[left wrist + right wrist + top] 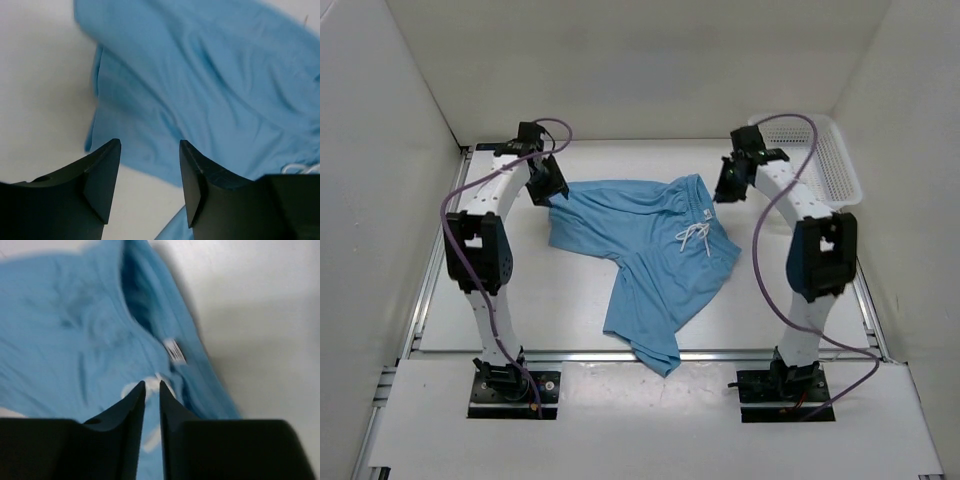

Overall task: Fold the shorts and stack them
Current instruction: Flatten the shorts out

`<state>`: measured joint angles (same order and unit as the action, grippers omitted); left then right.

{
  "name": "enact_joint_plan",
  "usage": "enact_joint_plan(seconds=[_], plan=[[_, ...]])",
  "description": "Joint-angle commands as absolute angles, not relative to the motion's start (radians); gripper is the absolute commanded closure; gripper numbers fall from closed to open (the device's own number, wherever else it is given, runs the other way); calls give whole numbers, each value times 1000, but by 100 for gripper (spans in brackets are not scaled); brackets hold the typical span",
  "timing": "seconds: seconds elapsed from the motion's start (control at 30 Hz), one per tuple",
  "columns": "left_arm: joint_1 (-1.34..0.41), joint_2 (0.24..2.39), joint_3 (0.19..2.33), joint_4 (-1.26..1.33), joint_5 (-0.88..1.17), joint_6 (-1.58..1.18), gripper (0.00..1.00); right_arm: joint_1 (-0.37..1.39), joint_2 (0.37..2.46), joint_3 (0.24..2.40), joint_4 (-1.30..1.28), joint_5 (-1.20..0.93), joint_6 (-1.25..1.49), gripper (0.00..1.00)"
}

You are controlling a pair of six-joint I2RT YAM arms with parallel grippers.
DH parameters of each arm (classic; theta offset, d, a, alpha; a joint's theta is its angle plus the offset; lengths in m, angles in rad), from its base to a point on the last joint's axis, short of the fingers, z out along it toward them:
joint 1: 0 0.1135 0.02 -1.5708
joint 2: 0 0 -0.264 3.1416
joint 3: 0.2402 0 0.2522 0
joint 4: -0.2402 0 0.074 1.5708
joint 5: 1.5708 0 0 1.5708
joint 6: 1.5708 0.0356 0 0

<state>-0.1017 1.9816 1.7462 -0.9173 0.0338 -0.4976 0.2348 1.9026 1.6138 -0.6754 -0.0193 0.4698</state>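
Observation:
The light blue shorts (pixel 640 245) lie spread on the white table, waistband to the right, white drawstring (pixel 692 238) on top, and one leg reaching the near edge. My left gripper (pixel 548 185) hangs over the shorts' left edge. In the left wrist view it (pixel 150 167) is open and empty, above the fabric's hem (pixel 150 125) and bare table. My right gripper (pixel 728 185) is above the waistband's right end. In the right wrist view it (pixel 152 390) has its jaws almost together with nothing between them, above the drawstring (pixel 131 388) and a white label (pixel 174 350).
A white mesh basket (pixel 820 155) stands at the back right corner behind the right arm. White walls close in the table on three sides. An aluminium rail (pixel 620 354) runs along the near edge, under the shorts' leg.

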Motion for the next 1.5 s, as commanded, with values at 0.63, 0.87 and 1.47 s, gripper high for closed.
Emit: enact_joint_plan(seconds=[0.63,0.87,1.47], plan=[[9,2548,2402,-1014,64,-522,11,255,2508,2412,-813,-94,460,53],[9,2600,2445,-992,109,-522,53,264,2485,2374,-759,-129,471,83],[83,2548,2505,-942,130,-531,90,164,2370,2307,-542,-83,612,100]])
